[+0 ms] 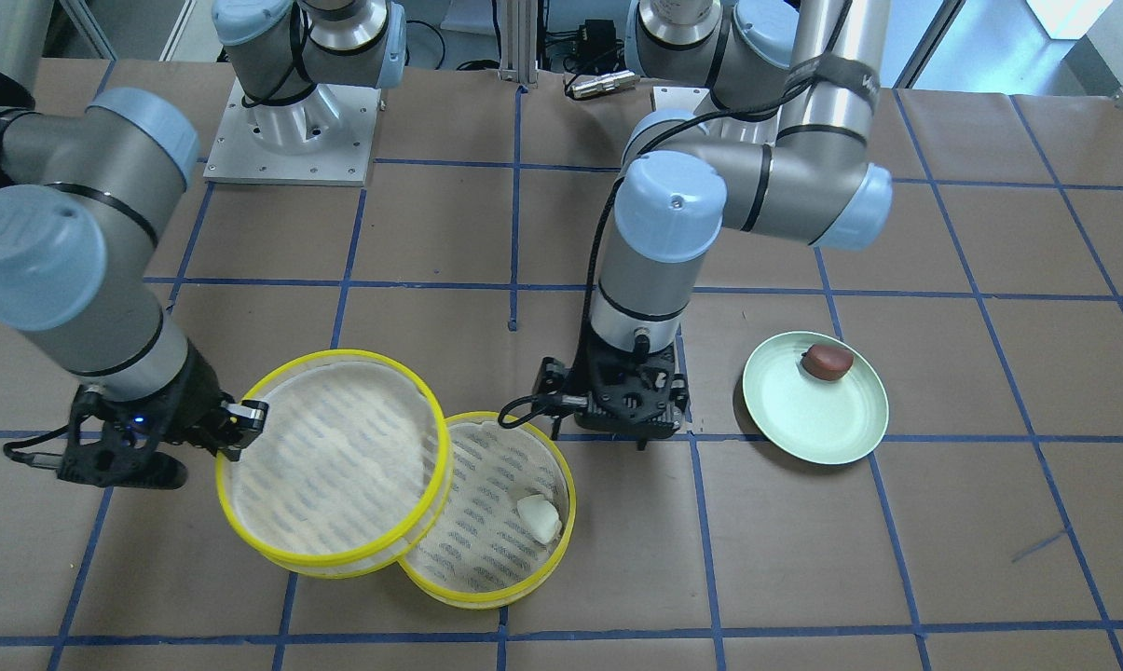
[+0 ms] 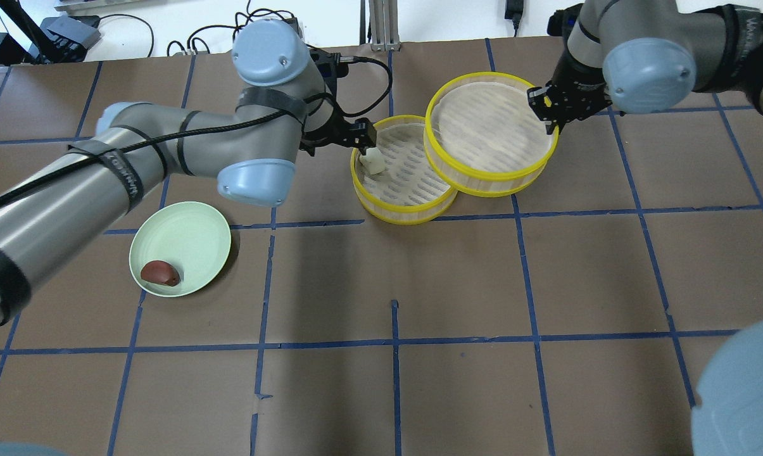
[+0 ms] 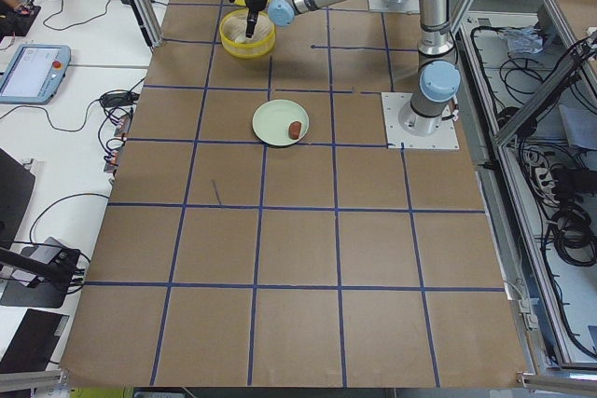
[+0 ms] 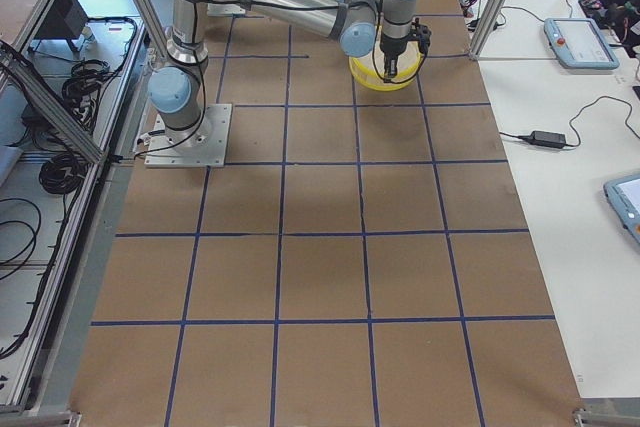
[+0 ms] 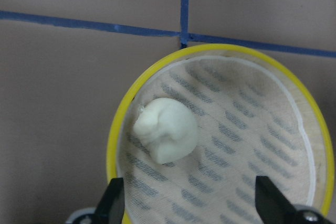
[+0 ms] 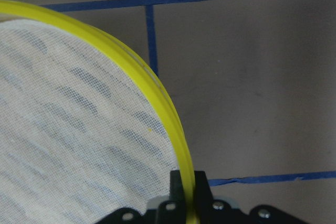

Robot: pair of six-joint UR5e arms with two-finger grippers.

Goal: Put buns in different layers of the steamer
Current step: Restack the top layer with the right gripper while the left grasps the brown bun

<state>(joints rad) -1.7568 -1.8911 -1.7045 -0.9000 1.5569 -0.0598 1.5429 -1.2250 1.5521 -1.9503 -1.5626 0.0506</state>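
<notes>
The white bun (image 2: 373, 161) lies in the lower steamer tray (image 2: 413, 180), near its rim; it also shows in the left wrist view (image 5: 165, 129). My left gripper (image 2: 363, 136) hovers open and empty high above the table, off to that bun's side, its fingers (image 5: 113, 203) apart. My right gripper (image 2: 549, 114) is shut on the yellow rim of the upper steamer tray (image 2: 489, 120), which is empty and overlaps the lower tray's edge. The pinched rim shows in the right wrist view (image 6: 184, 182). The reddish-brown bun (image 2: 160, 273) lies on the pale green plate (image 2: 185, 240).
The plate (image 1: 817, 419) stands apart from the trays, on the left arm's side. Brown paper with blue tape lines covers the table. Both arm bases stand on metal plates (image 1: 286, 140) at the robot's edge.
</notes>
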